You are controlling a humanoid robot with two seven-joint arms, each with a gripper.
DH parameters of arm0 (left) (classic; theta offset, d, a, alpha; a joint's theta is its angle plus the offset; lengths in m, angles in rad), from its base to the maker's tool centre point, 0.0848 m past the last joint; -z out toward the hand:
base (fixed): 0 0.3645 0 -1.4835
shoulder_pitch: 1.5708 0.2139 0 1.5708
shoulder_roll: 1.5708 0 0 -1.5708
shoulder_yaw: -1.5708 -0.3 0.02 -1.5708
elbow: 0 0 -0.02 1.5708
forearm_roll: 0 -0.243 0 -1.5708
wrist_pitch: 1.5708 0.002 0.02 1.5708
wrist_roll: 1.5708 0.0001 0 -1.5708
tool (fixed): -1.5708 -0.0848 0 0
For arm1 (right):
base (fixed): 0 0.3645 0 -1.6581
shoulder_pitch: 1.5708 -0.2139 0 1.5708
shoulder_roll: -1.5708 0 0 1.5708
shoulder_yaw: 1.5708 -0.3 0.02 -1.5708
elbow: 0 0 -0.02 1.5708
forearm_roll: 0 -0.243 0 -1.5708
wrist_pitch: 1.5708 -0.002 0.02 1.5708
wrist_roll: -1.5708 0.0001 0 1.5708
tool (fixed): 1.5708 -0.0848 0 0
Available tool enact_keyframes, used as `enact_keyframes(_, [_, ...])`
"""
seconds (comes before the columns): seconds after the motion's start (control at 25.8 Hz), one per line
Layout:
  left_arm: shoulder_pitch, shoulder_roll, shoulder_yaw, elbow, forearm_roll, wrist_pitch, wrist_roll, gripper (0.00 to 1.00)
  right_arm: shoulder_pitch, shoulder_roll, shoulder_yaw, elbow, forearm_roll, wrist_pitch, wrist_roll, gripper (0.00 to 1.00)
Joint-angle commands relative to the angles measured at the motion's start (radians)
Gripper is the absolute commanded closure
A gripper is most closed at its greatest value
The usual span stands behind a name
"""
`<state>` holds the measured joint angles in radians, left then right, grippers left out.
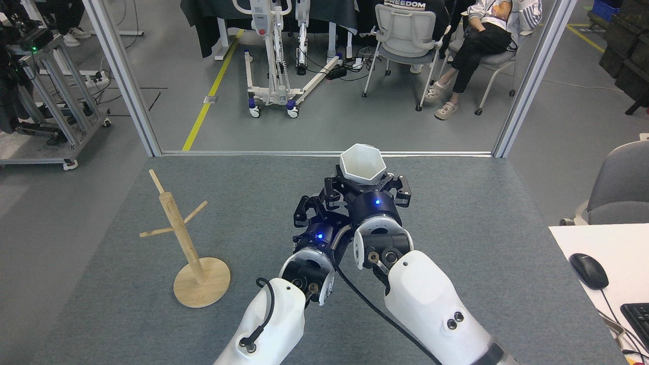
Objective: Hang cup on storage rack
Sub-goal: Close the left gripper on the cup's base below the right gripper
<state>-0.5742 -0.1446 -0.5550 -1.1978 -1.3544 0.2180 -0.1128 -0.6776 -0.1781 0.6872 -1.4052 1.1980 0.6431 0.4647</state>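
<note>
head view: the cup [363, 162] sits mouth-up at the tip of the right gripper [366, 183], fingers closed around its lower body. it's well right of the storage rack [185, 243] and further back on the grey table [481, 213]. holding it low on the body looks meant to keep the rim and tab clear for a peg. the left gripper [310, 209] is tucked just left of and below the cup, fingers look spread with nothing in them, likely lining up for a handoff or support. rack stands alone, tilted post, no cup on any peg, so hanging isn't done yet.

hard to read: cup's side tab and hole aren't visible, the base is hidden by the gripper, and actual contact points are dark on dark.
</note>
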Motion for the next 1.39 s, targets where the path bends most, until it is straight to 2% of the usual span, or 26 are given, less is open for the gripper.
enact_keyframes(0.0, [-0.009,0.000,0.000,-0.002,0.001,0.000,0.001,0.01,0.001,0.000,0.000,0.000,0.000,0.000,0.000,0.94])
enact_keyframes(0.27, [-0.053,-0.001,-0.009,0.040,0.014,-0.008,-0.001,0.01,0.001,0.002,0.000,-0.001,0.000,0.000,0.000,0.94])
enact_keyframes(0.5, [-0.075,-0.001,-0.011,0.101,0.070,-0.012,0.001,0.02,-0.002,0.025,0.002,-0.001,0.000,0.000,0.000,0.94])
enact_keyframes(0.89, [-0.110,-0.001,-0.011,0.153,0.080,-0.008,0.001,0.06,-0.002,0.052,0.005,-0.001,0.003,0.001,0.002,0.94])
enact_keyframes(1.08, [-0.113,-0.001,-0.011,0.153,0.080,-0.006,0.002,0.21,-0.002,0.052,0.005,-0.001,0.003,0.000,0.002,0.93])
enact_keyframes(1.36, [-0.113,-0.001,-0.013,0.153,0.080,-0.019,0.005,0.59,0.000,0.051,0.005,-0.001,0.003,0.000,0.002,0.86])
